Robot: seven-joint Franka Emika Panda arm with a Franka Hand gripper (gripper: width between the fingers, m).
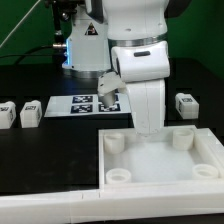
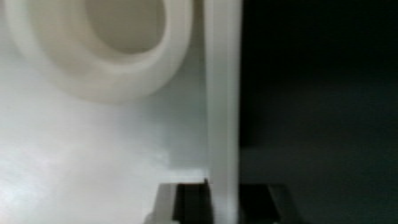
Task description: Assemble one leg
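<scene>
The claw (image 2: 222, 200) is down at the far wall of the panel (image 1: 150, 168). In the wrist view its dark fingers (image 2: 182, 205) sit tight on either side of that thin wall, so it looks clamped on the panel, with a round socket (image 2: 89, 60) just beside it. No leg is fitted yet. One leg (image 1: 185, 103) lies on the desk (image 1: 40, 150) at the exterior view's right, and two more (image 1: 30, 112) (image 1: 5, 113) lie well apart from it at the exterior view's left.
</scene>
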